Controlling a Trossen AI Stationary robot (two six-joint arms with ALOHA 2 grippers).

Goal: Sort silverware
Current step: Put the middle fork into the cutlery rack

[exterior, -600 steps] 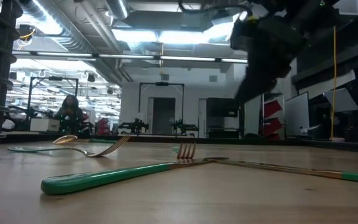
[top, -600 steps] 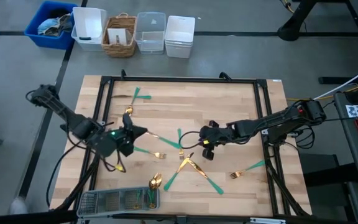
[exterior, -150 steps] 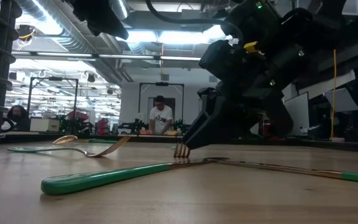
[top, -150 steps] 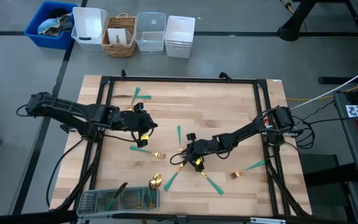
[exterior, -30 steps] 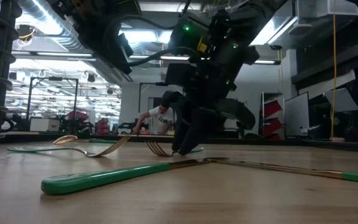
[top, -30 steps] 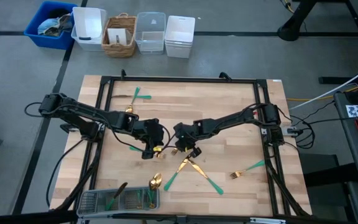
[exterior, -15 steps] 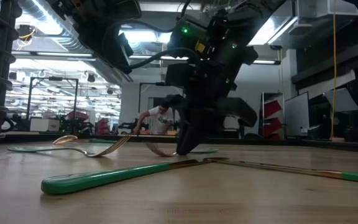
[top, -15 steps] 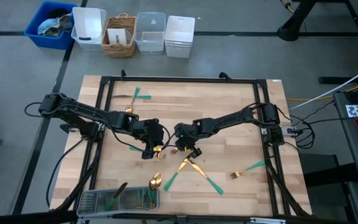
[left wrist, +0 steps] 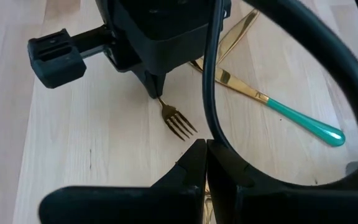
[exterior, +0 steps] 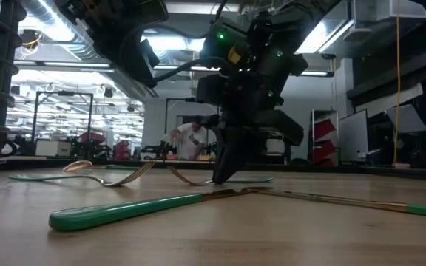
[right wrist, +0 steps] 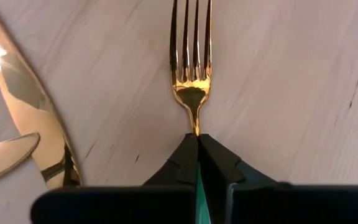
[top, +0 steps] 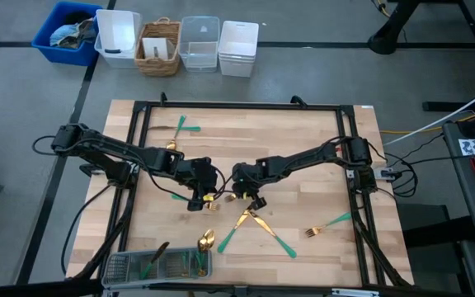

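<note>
Right end effector (right wrist: 197,146) is clamped on a fork (right wrist: 190,68) at bench (top: 303,132) centre, tines toward 9 o'clock; left end effector (top: 201,198), fingers closed and empty, sits just beside it

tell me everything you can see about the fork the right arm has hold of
The fork is small, with a shiny gold four-tined head and a narrow gold neck; a sliver of teal-green handle shows between the right tool's shut fingers, which pinch it just behind the head. Its tines point away from the tool, low over the bare wooden table near the middle; whether they touch the wood cannot be told. Gold knife blades lie beside it, apart from it. The left tool, shut, sits just in front of the tines.
</note>
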